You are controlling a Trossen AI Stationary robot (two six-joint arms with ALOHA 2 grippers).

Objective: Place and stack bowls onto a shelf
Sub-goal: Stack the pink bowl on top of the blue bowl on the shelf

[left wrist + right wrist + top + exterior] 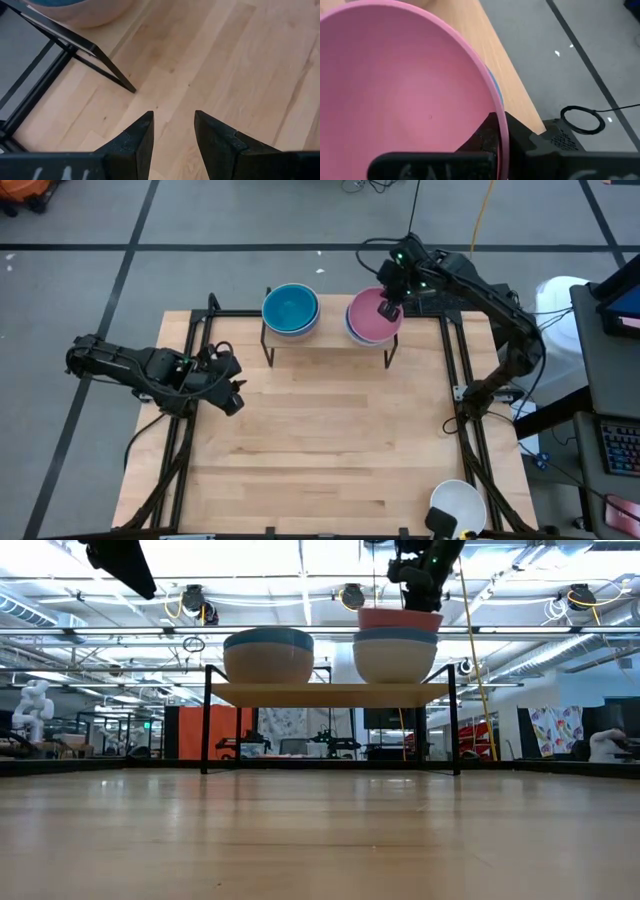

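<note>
On the wooden table (330,440) you see the shelf (328,338) holding two bowl stacks, your right gripper (389,310) pinching the pink bowl (368,315) rim atop the right stack, the left gripper (236,383) open over bare wood.

Left gripper (174,131): both dark fingers (135,145) in frame, parted, bare wood visible in the gap, nothing between them. They hang over the light-wood tabletop (240,65), not clearly touching it. Ahead, a thin black shelf leg (107,67) slants down to the tabletop, with a black rail running along it. Above that, the underside of a pale bowl (90,14) with a blue rim band, cut off at the frame edge. Grey floor (22,55) shows past the table edge, behind black frame bars.
</note>
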